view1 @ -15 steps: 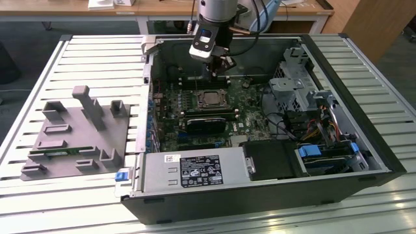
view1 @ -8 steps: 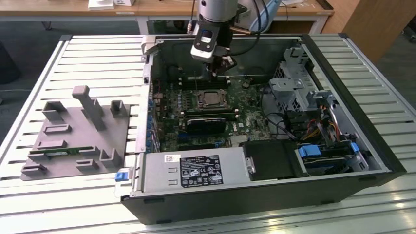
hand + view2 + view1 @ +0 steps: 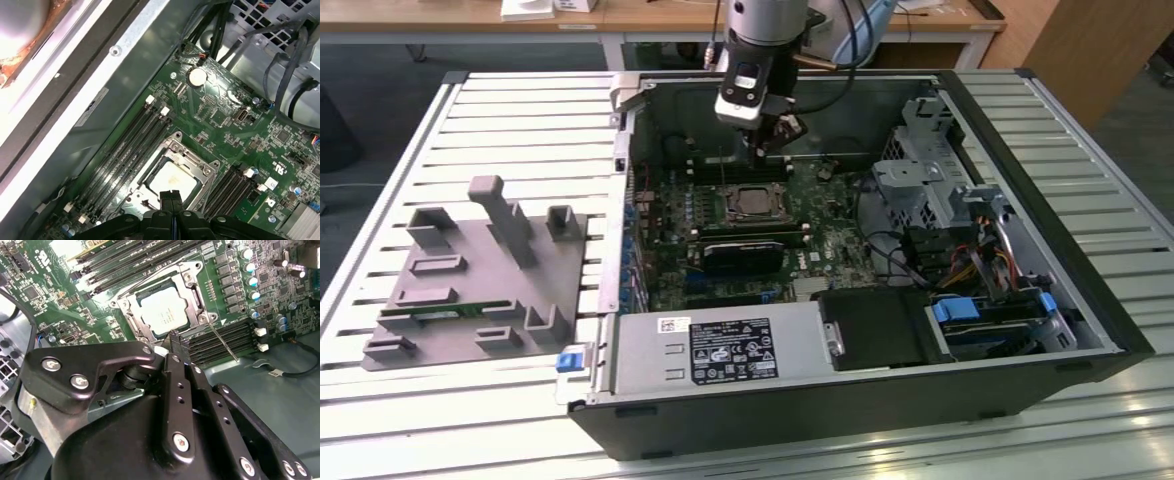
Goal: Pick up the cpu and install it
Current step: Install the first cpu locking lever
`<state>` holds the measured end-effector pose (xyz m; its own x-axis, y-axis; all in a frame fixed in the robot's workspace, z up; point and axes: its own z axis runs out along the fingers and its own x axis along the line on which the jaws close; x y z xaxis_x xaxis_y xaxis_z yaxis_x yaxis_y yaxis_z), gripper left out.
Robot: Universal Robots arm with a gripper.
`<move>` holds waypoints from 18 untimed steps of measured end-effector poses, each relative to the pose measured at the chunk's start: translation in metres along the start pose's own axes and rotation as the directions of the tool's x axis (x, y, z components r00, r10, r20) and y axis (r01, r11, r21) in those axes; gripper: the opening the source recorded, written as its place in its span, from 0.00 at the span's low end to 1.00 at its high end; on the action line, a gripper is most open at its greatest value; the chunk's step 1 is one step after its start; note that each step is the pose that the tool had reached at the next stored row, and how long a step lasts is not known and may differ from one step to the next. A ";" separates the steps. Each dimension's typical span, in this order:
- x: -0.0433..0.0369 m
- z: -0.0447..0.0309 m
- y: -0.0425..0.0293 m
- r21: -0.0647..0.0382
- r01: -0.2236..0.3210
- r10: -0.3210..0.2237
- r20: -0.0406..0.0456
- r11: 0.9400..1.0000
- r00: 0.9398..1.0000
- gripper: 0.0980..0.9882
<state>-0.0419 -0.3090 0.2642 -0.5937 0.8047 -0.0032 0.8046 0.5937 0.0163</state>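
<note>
— Where does the open black metal computer case (image 3: 1067, 330) lie?
— On the slatted pale metal table (image 3: 507, 130), with the grey plastic fixture tray (image 3: 480, 290) beside it on the exterior view's left.

— And inside the case?
— The green motherboard (image 3: 670, 215) lies flat on its floor. The small square silver-topped cpu (image 3: 162, 311) sits in the metal-framed socket (image 3: 192, 295), between banks of long black memory slots (image 3: 125, 145).

— The arm?
— The black two-fingered gripper (image 3: 171, 196) hangs just above the socket's edge.
</note>
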 end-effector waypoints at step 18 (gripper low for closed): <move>0.0000 0.0000 0.0000 -0.001 0.244 -0.244 -0.004 0.970 0.970 0.01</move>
<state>-0.0419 -0.3091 0.2642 -0.7719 0.6358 -0.0032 0.6357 0.7718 0.0162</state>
